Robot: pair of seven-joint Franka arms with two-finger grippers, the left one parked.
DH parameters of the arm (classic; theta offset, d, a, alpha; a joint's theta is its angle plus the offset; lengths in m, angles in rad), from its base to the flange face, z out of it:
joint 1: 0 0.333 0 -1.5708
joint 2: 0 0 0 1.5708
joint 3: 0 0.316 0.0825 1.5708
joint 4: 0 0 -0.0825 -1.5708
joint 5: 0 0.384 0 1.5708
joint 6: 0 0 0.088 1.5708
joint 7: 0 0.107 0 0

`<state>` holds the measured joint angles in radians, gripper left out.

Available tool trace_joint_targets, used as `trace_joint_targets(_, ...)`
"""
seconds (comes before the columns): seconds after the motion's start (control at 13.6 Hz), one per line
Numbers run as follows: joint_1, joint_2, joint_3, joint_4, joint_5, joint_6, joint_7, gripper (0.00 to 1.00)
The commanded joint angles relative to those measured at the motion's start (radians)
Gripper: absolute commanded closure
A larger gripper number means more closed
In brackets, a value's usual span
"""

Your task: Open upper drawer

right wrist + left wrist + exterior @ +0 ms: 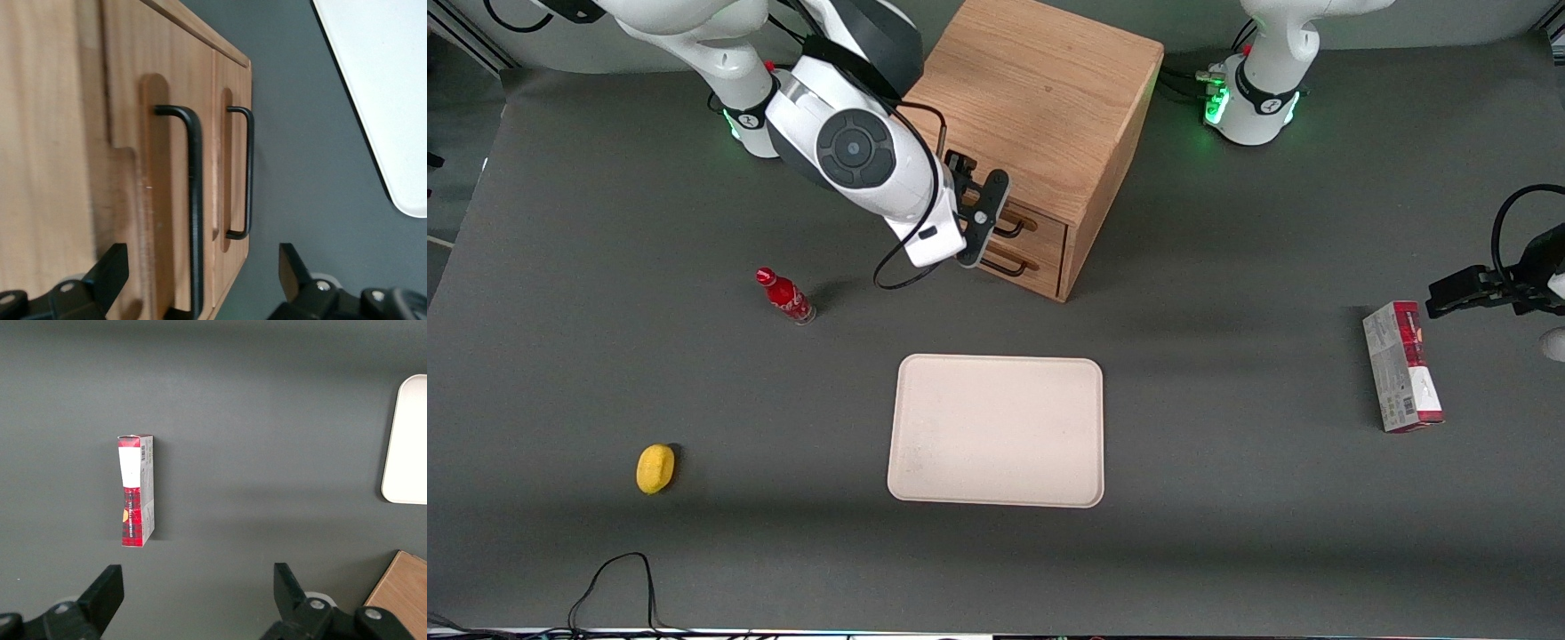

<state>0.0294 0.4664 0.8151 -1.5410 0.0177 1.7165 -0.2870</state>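
Right arm's hand (pixel 980 216) sits directly in front of the oak cabinet (pixel 1040 98), fingers (pixel 107 275) spread apart, nothing gripped. Upper drawer (pixel 167 167) closed, flush with lower drawer (pixel 230 153); its black bar handle (pixel 190 200) lies between the parted fingers, not yet clamped. Cream tray (pixel 997 430) on the surface, nearer the front camera.

Even overhead light falls flat on the grey desk (pixel 1227 533), with soft shadows beside the cabinet (pixel 1040 116) and under your arm. You see the claw (pixel 985 222) sharp in front of the upper drawer (pixel 1040 224); nearer the wrist lens, the wood and the handle (pixel 193 200) blur slightly. No glare on the tray (pixel 996 431).
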Motion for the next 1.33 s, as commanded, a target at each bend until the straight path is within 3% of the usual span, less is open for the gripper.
trace_joint_targets(0.0, -0.017, 0.02, 0.007, 0.009, -0.016, 0.012, -0.03, 0.0)
trace_joint_targets(1.25, -0.005, 0.098, 0.006, -0.005, -0.102, 0.072, -0.034, 0.0)
